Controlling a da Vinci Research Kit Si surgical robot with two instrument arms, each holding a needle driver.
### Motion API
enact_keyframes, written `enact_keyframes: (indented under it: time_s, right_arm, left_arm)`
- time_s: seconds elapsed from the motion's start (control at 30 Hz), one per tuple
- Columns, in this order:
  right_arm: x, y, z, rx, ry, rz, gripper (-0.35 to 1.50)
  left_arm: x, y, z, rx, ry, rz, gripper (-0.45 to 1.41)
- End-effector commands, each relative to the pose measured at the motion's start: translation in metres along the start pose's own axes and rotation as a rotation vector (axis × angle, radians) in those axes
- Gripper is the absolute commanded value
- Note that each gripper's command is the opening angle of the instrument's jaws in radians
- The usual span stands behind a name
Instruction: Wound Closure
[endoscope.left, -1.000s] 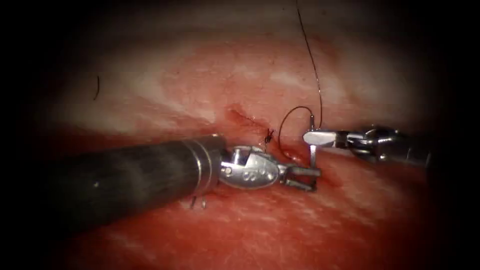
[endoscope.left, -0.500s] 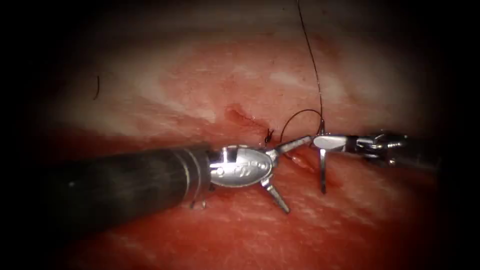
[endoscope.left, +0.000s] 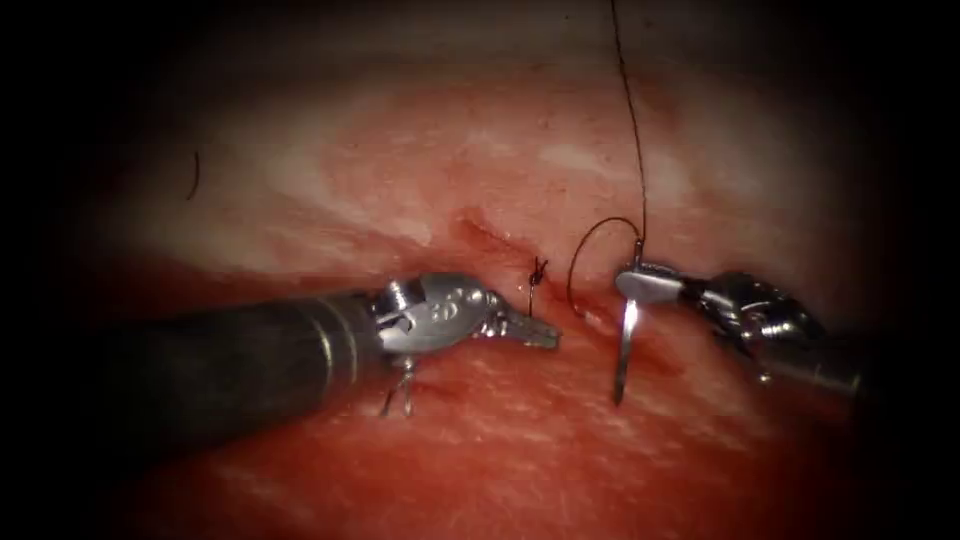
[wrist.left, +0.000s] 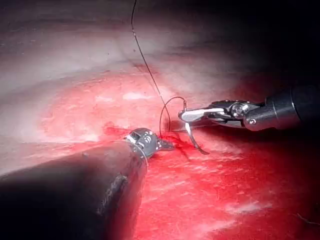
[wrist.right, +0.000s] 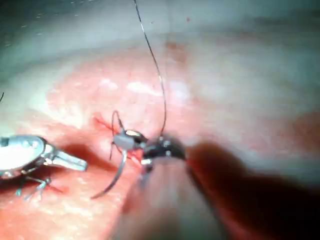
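- Surgical training lab, bench suturing setup, no patient.
- Work surface is a slab of pink-red pork-belly tissue (endoscope.left: 560, 160) with pale fatty streaks, a short cut (endoscope.left: 490, 238) in it and wet red fluid (endoscope.left: 700, 440) over the near part.
- Two dark shafts with small silver wristed end effectors, left (endoscope.left: 535, 332) and right (endoscope.left: 645, 285).
- Curved steel needle (endoscope.left: 624, 345) on thin dark thread (endoscope.left: 630, 120).
- Dark thread knot (endoscope.left: 538, 270) beside the cut.

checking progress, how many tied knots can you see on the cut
1: a knot on the cut, between the left tool and the needle held by the right tool. Others may be hidden.
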Motion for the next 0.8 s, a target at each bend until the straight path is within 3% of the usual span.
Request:
enact_keyframes:
  time_s: [0.03, 0.47, 0.67, 0.8]
  right_arm:
    - [-0.0005, 0.0001, 0.0008, -0.012, 0.013, -0.018, -0.35]
    - [0.0001, -0.0002, -0.0004, -0.025, 0.056, -0.099, -0.35]
    - [0.0003, 0.0, -0.0006, -0.027, 0.062, -0.111, -0.35]
    - [0.0003, 0.0, -0.0006, -0.029, 0.063, -0.128, -0.35]
  left_arm:
    - [-0.0007, -0.0005, 0.0011, -0.007, -0.008, -0.011, -0.45]
    - [-0.0026, -0.0056, 0.0049, -0.032, -0.152, -0.018, -0.45]
    - [-0.0041, -0.0062, 0.0065, -0.071, -0.232, -0.01, -0.45]
    - [-0.0045, -0.0075, 0.0075, -0.079, -0.24, -0.017, -0.45]
